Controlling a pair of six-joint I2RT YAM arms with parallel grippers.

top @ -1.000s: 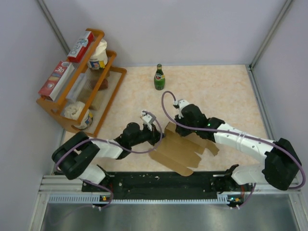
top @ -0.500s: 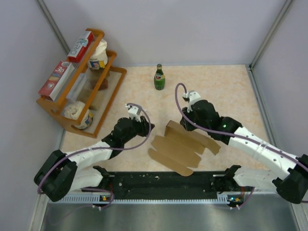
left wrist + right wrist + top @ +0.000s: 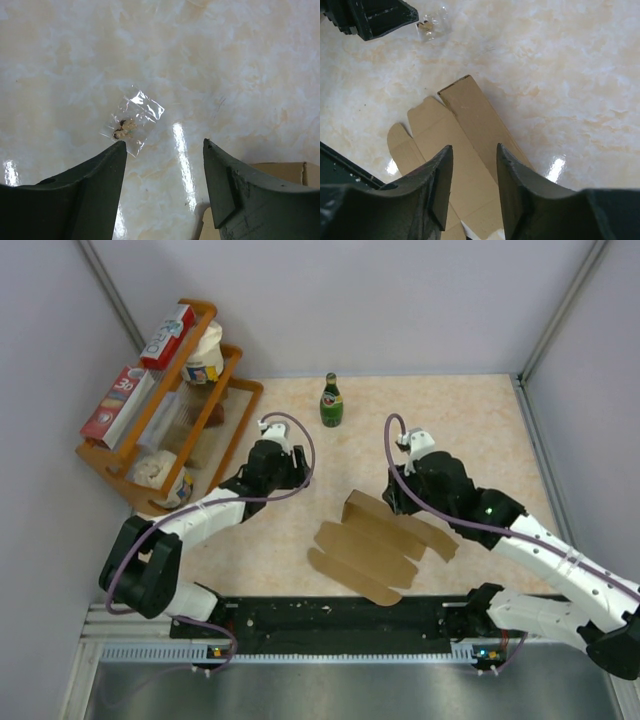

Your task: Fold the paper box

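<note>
Two tools, both released and empty: my left tool (image 3: 165,148) hovers over the desk (image 3: 470,430), my right tool (image 3: 474,149) above the box (image 3: 370,552). The box lies mid-desk, near side, one far panel creased up, the rest flat; I judge most folding is left.

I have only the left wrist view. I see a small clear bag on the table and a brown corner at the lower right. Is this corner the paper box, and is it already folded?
Observer: Yes, that is the paper box. It lies mostly flat; only the panel at its far-left end stands up.
Operator: Where is the right hand?
Observer: The right hand hangs above the box, open, holding nothing.
Operator: Does anything else stand nearby?
Observer: A green bottle stands upright further back, apart from the box.
</note>
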